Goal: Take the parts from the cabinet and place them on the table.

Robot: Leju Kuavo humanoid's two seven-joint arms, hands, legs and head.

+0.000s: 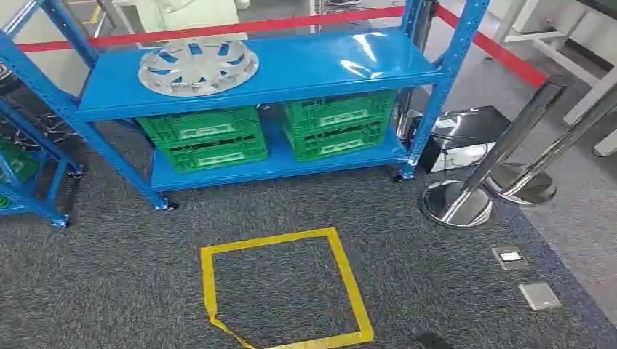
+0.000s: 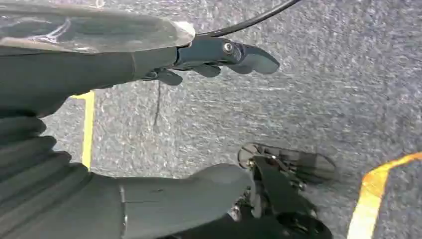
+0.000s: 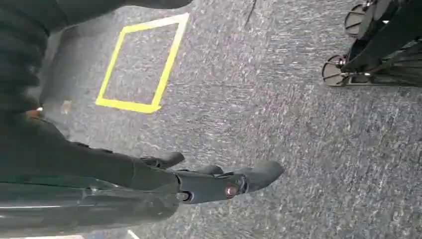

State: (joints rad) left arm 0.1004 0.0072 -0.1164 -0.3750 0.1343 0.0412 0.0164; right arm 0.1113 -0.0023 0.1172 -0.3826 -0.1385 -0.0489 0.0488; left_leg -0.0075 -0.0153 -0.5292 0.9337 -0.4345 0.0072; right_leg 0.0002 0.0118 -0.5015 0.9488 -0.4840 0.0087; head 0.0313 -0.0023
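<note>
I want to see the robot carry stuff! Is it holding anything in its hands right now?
No, nothing yet. The left hand and right hand hang over the carpet. The silver hubcap lies on the blue shelf.

Hubcap [image 1: 198,67] lies unobstructed on open shelf [image 1: 305,69].

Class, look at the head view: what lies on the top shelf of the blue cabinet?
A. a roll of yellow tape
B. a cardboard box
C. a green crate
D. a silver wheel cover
D: a silver wheel cover lies flat on the cabinet's top shelf; the green crates sit on the shelf below.
</note>
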